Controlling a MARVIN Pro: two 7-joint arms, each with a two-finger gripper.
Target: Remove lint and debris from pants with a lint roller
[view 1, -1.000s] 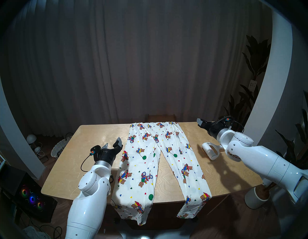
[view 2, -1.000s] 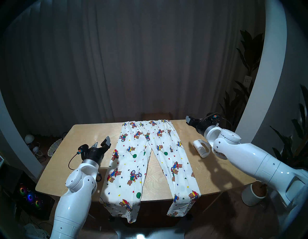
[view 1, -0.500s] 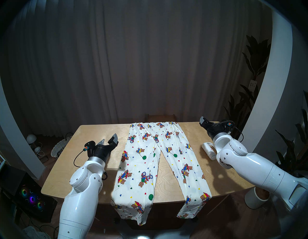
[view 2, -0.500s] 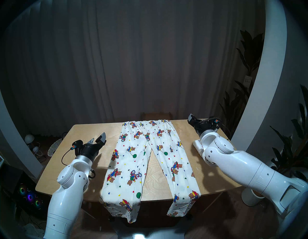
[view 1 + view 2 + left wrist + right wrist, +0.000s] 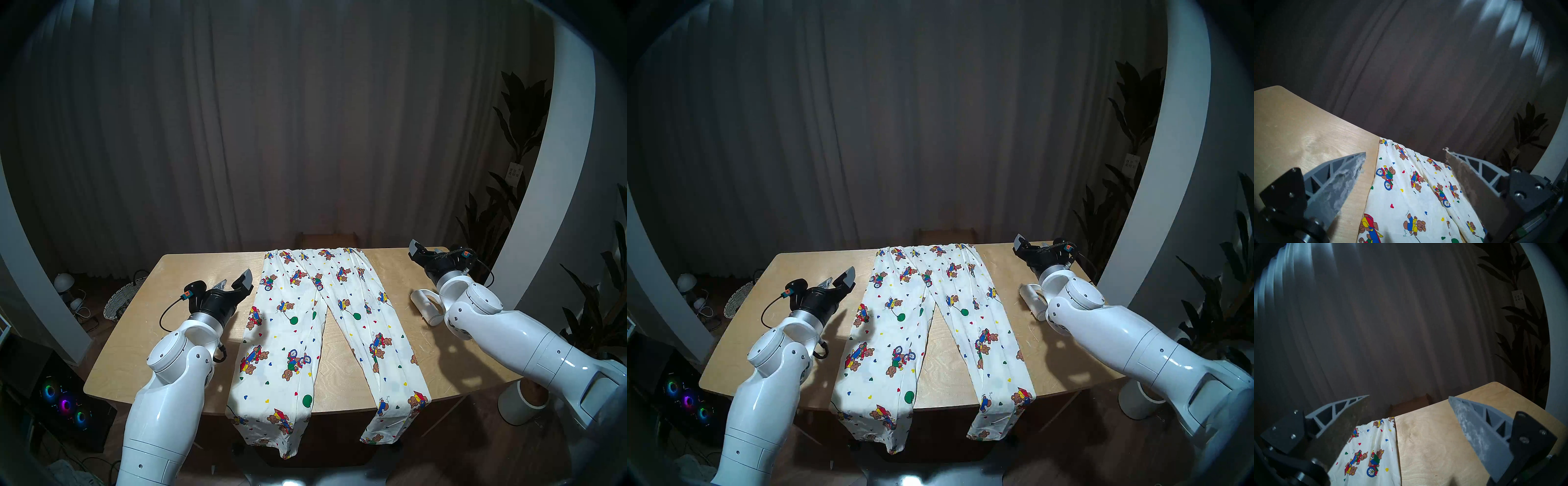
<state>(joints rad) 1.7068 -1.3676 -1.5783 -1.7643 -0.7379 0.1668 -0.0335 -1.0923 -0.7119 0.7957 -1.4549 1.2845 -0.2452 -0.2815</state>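
Note:
The pants [image 5: 281, 339] lie flat on the wooden table [image 5: 190, 305], waistband at the far edge and both leg ends hanging over the near edge; they also show in the other views [image 5: 888, 339] [image 5: 1407, 195] [image 5: 1373, 446]. The white lint roller [image 5: 425, 305] [image 5: 1032, 300] lies on the table right of the pants, its handle hidden behind my right wrist. My left gripper [image 5: 235, 279] [image 5: 840, 276] [image 5: 1405, 151] is open and empty above the table, just left of the pants. My right gripper [image 5: 425, 248] [image 5: 1032, 241] [image 5: 1409, 396] is open and empty above the far right corner, beyond the roller.
A wooden stool [image 5: 327, 239] stands behind the table against a dark curtain. A wicker basket [image 5: 120, 300] and a computer with glowing fans [image 5: 64, 404] are on the floor at the left. A white plant pot [image 5: 522, 404] stands at the right.
My left arm swung away to the left, then back towards the pants' edge. My right forearm moved inward and now covers the roller's handle. Both grippers stayed open.

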